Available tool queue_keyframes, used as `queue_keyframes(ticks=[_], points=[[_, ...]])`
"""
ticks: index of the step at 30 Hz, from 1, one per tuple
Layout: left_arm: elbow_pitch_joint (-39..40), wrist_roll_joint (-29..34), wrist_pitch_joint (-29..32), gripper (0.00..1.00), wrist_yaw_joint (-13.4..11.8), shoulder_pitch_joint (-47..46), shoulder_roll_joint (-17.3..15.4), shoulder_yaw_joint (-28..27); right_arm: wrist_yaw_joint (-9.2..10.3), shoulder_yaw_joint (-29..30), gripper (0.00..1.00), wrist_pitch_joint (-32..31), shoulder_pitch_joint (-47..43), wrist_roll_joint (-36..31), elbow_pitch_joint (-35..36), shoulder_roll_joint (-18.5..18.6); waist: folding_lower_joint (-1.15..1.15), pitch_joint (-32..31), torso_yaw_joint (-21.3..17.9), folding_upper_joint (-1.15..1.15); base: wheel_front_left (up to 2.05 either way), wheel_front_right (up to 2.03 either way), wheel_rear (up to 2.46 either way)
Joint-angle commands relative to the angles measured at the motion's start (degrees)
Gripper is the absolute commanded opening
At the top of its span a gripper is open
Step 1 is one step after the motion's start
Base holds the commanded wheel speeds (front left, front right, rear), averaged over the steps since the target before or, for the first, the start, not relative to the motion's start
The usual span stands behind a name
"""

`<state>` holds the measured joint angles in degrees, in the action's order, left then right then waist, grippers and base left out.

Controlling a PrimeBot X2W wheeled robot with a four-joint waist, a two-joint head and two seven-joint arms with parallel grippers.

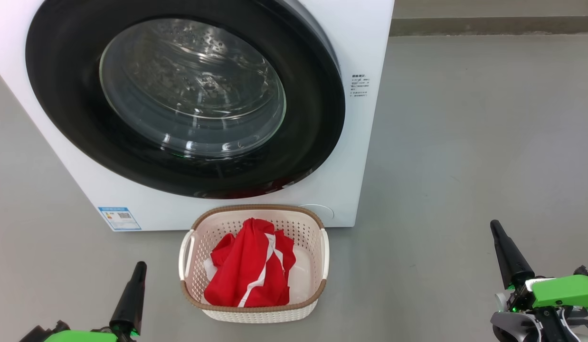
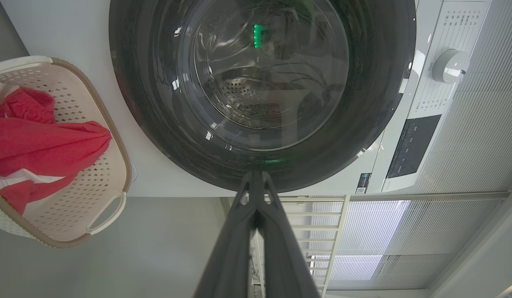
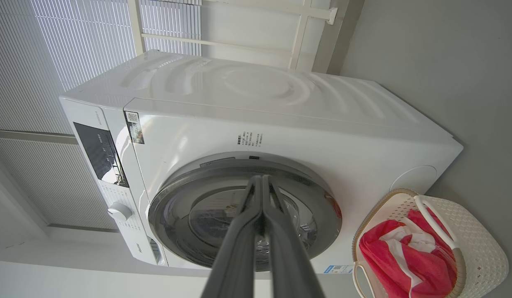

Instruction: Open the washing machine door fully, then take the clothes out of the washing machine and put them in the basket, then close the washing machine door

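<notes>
You've got bright, even daylight, with only soft, faint shadows on the floor [image 1: 465, 142]. Light pours in through the blinds [image 3: 41, 62] behind the washing machine [image 3: 281, 136], a touch blown out. White glints streak the glass of the washing machine door [image 1: 189, 90], and a green reflection [image 2: 258, 36] dots it. Both wrist views bow straight lines near the edges; your head view's sharp.

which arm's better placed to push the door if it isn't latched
Likely left. The left gripper faces the washing machine door squarely and close; the right gripper sits off to the right of the washing machine, farther away.
</notes>
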<state>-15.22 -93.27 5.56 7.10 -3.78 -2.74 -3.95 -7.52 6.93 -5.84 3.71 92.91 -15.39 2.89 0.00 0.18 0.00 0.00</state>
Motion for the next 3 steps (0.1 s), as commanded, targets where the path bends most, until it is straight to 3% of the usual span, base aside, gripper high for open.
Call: queue_keyframes(ticks=[1, 3], points=[[1.20, 0.75, 0.58, 0.00, 0.38, -2.37, -0.47, -2.14, 0.03, -0.86, 0.00, -0.29, 2.43, -0.37, 1.39, 0.33, 0.00, 0.00, 0.00, 0.00, 0.00, 0.00, 0.00], [1.19, 0.76, 0.58, 0.00, 0.38, -2.37, -0.47, -2.15, 0.03, -0.85, 0.00, -0.29, 2.43, -0.38, 1.39, 0.33, 0.00, 0.00, 0.00, 0.00, 0.00, 0.00, 0.00]])
